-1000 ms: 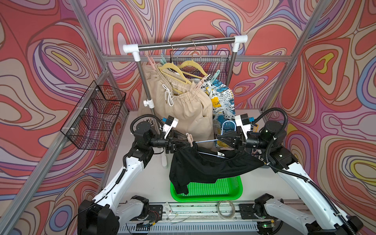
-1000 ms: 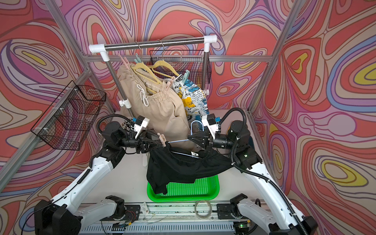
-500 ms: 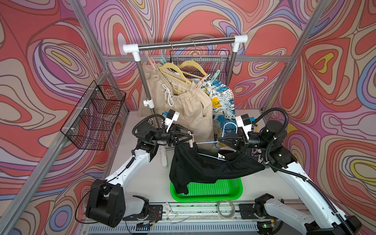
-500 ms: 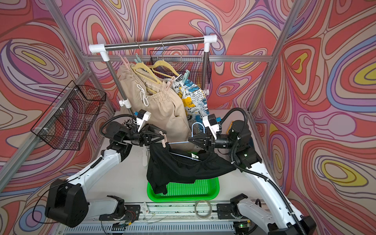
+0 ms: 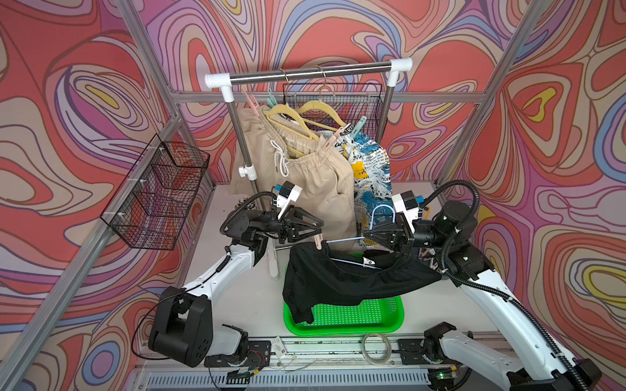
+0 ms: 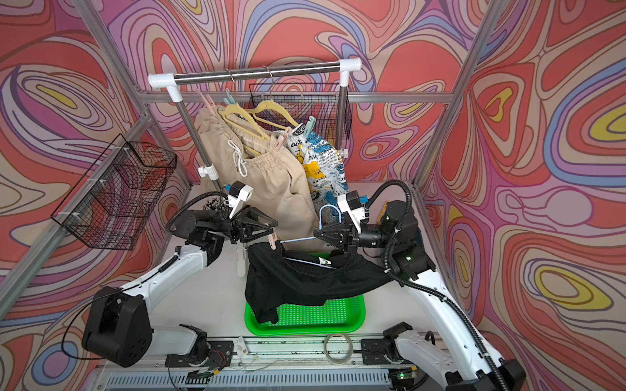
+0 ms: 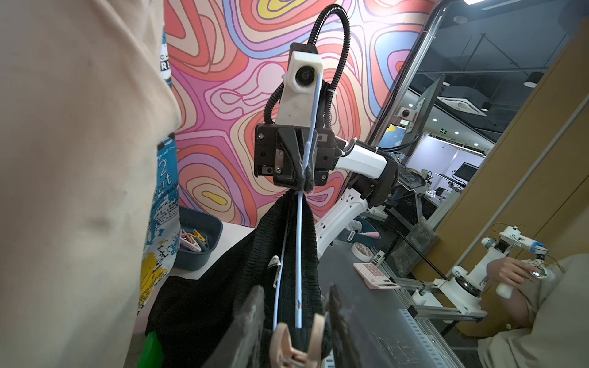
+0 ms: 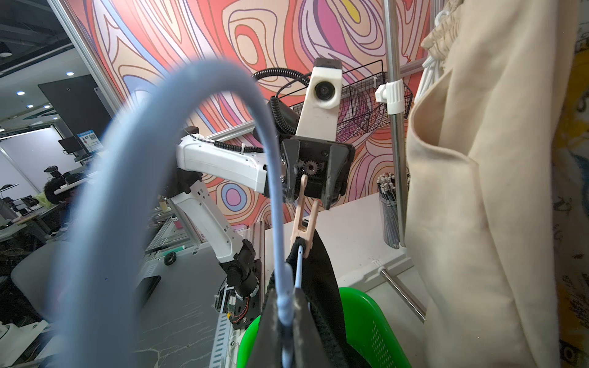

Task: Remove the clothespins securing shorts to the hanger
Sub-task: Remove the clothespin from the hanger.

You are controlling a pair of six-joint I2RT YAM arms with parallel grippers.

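Black shorts point(image 5: 345, 281) point(image 6: 305, 281) hang from a thin blue hanger point(image 5: 382, 210) point(image 7: 298, 255) above the tray. My right gripper point(image 5: 367, 235) point(image 8: 287, 306) is shut on the hanger's neck below the hook point(image 8: 191, 127). One pale pink clothespin point(image 5: 318, 242) point(image 6: 272, 241) point(image 7: 298, 344) point(image 8: 304, 223) pins the waistband to the hanger's far end. My left gripper point(image 5: 318, 233) point(image 7: 294, 288) straddles that clothespin's handles. Its jaws are partly open, with a small gap on each side.
A green tray point(image 5: 389, 318) lies under the shorts. Behind, beige shorts point(image 5: 321, 176) and printed shorts point(image 5: 372, 169) hang on the rack, pinned by pink point(image 5: 252, 101) and mint clothespins point(image 5: 359, 123). A wire basket point(image 5: 159, 196) is on the left wall. A bin point(image 7: 197, 248) holds loose clothespins.
My left arm lifted slightly, its gripper staying at the pink clothespin, and the jaws narrowed around it. The right gripper kept its hold on the hanger, shifting slightly.
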